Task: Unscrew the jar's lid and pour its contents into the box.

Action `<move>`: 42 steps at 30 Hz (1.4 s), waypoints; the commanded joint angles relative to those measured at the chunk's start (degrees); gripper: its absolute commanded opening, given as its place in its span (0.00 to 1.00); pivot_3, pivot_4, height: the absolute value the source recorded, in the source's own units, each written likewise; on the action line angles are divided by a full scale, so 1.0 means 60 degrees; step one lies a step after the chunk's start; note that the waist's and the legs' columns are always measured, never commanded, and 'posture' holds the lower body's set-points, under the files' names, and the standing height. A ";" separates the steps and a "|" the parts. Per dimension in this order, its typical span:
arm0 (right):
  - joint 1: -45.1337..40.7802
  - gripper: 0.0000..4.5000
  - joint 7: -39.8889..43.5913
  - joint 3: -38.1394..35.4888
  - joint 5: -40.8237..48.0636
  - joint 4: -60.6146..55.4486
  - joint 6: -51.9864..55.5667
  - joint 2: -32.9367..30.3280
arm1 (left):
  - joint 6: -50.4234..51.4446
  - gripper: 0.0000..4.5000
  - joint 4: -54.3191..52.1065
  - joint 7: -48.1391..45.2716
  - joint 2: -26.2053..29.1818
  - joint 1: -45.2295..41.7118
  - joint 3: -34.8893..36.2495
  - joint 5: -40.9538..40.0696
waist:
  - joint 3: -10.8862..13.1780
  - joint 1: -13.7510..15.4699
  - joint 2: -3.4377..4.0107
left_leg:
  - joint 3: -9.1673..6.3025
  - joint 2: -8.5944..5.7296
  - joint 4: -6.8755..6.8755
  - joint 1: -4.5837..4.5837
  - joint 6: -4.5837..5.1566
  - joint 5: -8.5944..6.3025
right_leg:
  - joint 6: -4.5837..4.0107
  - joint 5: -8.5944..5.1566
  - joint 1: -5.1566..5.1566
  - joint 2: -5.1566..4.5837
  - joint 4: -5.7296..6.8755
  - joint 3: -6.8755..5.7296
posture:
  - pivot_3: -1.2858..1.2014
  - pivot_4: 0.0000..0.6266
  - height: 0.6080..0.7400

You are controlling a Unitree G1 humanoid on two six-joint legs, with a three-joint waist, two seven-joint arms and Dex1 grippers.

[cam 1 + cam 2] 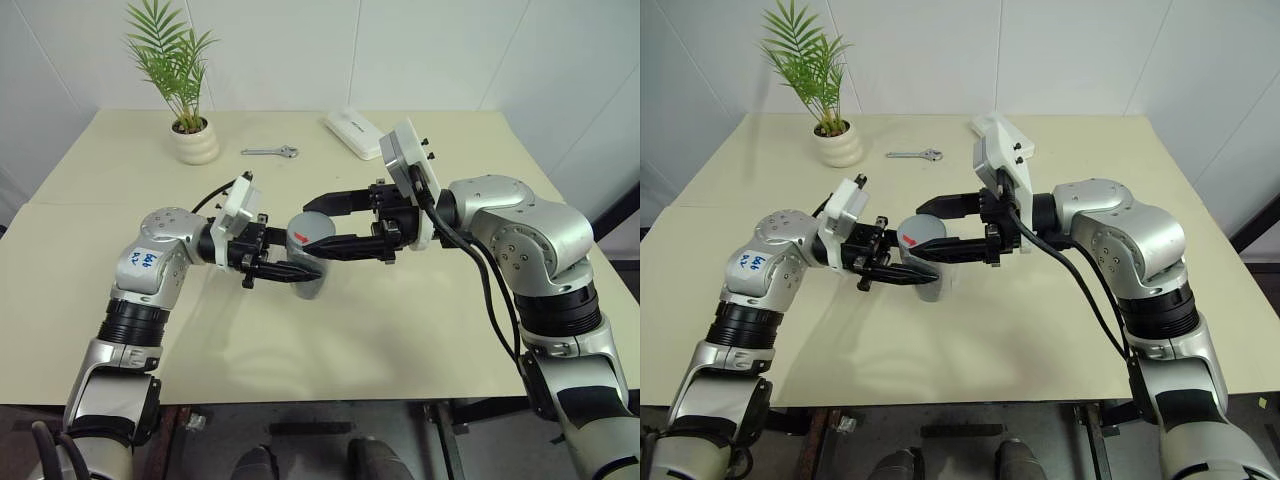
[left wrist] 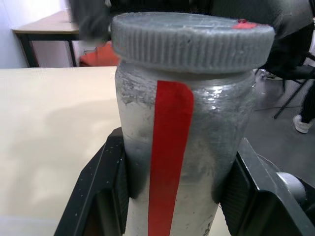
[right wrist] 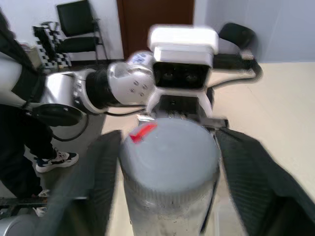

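I have the jar (image 1: 308, 268) clamped by its body in the left gripper (image 1: 300, 270), fingers tight on either side, held up above the middle of the worktop (image 1: 120, 215) so the cap is free to turn. The lid (image 1: 308, 232) is on the jar, red mark on top. My right gripper (image 1: 325, 222) comes in from the right with its fingers astride the lid; in the right wrist view there is a gap on each side, so I judge it parted and not gripping. That suits a re-grip between turns: left holds steady, right takes a new bite. The contents I cannot make out through the cloudy wall. Far off sit a plant pot (image 1: 196, 141), a wrench (image 1: 272, 152) and a white case (image 1: 352, 131).
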 commanded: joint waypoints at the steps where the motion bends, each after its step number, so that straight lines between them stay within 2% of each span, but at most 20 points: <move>1: -0.0158 0.99 -0.0204 -0.0798 0.0326 -0.0009 0.0063 -0.0121 | -0.0203 0.43 -0.0014 -0.0005 0.0267 -0.0295 0.0392 -0.0041 | 0.0000 0.0003 0.0000 | 0.0003 0.0000 0.0001 0.0000 0.0000 0.0000 | 0.0000 0.0000 -0.0002 0.0000 0.0002 0.0003 | 0.52 0.24 1.00; 9: -0.0058 1.00 -0.0686 -0.1294 0.0409 -0.0185 0.0092 0.0018 | -0.0390 0.43 0.0165 0.0008 0.0523 -0.0102 0.0382 0.0191 | 0.0000 0.0005 0.0000 | 0.0008 0.0000 -0.0002 0.0001 0.0000 0.0000 | 0.0000 0.0000 -0.0003 0.0000 0.0002 0.0005 | 0.52 0.24 1.00; 13: 0.0421 1.00 -0.1473 -0.0397 0.0144 -0.1157 0.0136 0.0742 | -0.0432 0.43 0.0008 0.0332 0.0343 0.0113 0.0261 0.0389 | 0.0000 -0.0028 0.0000 | 0.0010 0.0002 -0.0007 0.0003 0.0000 0.0000 | 0.0000 0.0000 -0.0007 0.0002 0.0005 0.0009 | 0.52 0.24 1.00; 16: 0.0402 1.00 -0.2104 -0.0212 -0.0068 -0.1095 0.0076 0.1313 | -0.0317 0.43 -0.0237 0.0357 0.0287 0.0285 0.0209 0.0338 | 0.0000 -0.0048 0.0000 | 0.0016 0.0003 -0.0006 -0.0003 -0.0001 0.0001 | 0.0000 0.0000 -0.0022 0.0003 0.0020 0.0018 | 0.52 0.24 1.00; 24: 0.0344 1.00 -0.2364 0.0113 -0.0539 -0.0806 -0.0170 0.1764 | -0.0274 0.43 -0.0390 0.0657 0.0133 0.0350 0.0259 0.0281 | 0.0000 0.0018 0.0000 | 0.0017 0.0002 0.0058 -0.0093 -0.0006 0.0005 | 0.0000 0.0000 -0.0114 0.0002 0.0084 0.0020 | 0.52 0.24 1.00; 34: 0.0387 1.00 -0.2400 -0.0232 -0.0856 -0.0239 -0.0832 0.1893 | -0.0274 0.43 -0.0568 0.1023 0.0000 0.0440 0.0416 0.0183 | 0.0000 -0.0010 0.0000 | 0.0018 0.0003 0.0054 -0.0095 -0.0007 0.0006 | 0.0001 0.0000 -0.0121 0.0003 0.0084 0.0021 | 0.52 0.24 1.00; 42: 0.0330 1.00 -0.1991 -0.0732 -0.0892 0.0545 -0.1412 0.1526 | -0.0355 0.43 -0.0753 0.1446 -0.0311 0.0634 0.0608 0.0014 | 0.0000 -0.0002 0.0000 | 0.0018 0.0003 0.0059 -0.0097 -0.0007 0.0006 | 0.0002 0.0001 -0.0120 0.0003 0.0088 0.0022 | 0.52 0.24 1.00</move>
